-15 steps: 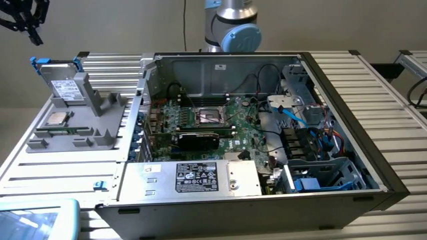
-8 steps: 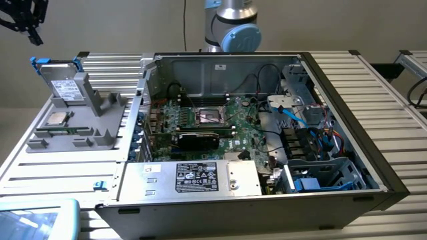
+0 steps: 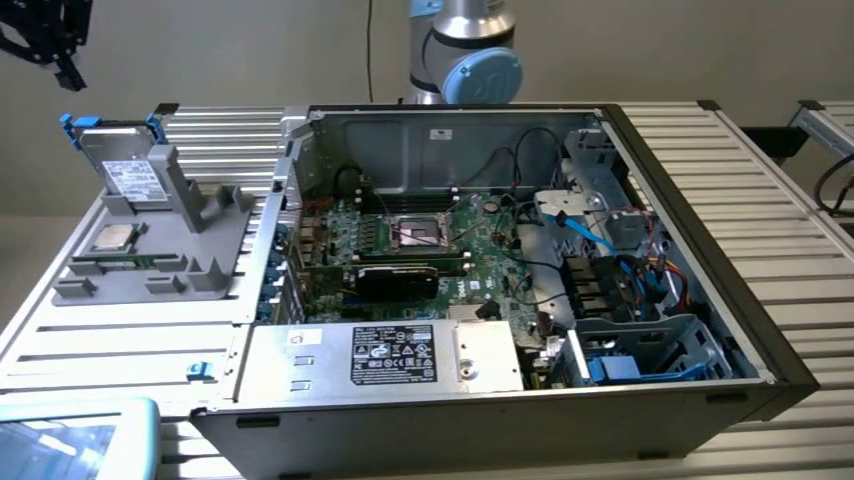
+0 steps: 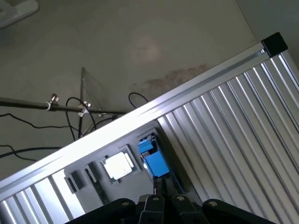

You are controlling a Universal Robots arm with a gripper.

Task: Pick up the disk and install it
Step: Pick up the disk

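Observation:
The disk (image 3: 130, 172) stands on edge in a grey fixture (image 3: 200, 215) on the exterior view's left, a silver-grey drive with a white label in a bright blue carrier. My gripper (image 3: 51, 45) hangs high above and to the exterior view's left of it, well clear, touching nothing. In the wrist view the disk (image 4: 153, 159) shows edge-on as a blue block, just beyond my gripper (image 4: 163, 189). The open computer case (image 3: 534, 250) lies in the middle, with a blue-railed drive bay (image 3: 641, 352) at its near corner on the exterior view's right.
A small square CPU chip (image 3: 111, 238) (image 4: 119, 165) rests on the fixture beside the disk. A silver box with a black label (image 3: 387, 355) sits in the case's near side. The arm's base (image 3: 461, 50) stands behind the case. The ribbed metal table (image 3: 120, 335) (image 4: 233, 121) carries everything; cables (image 4: 70, 112) lie on the floor.

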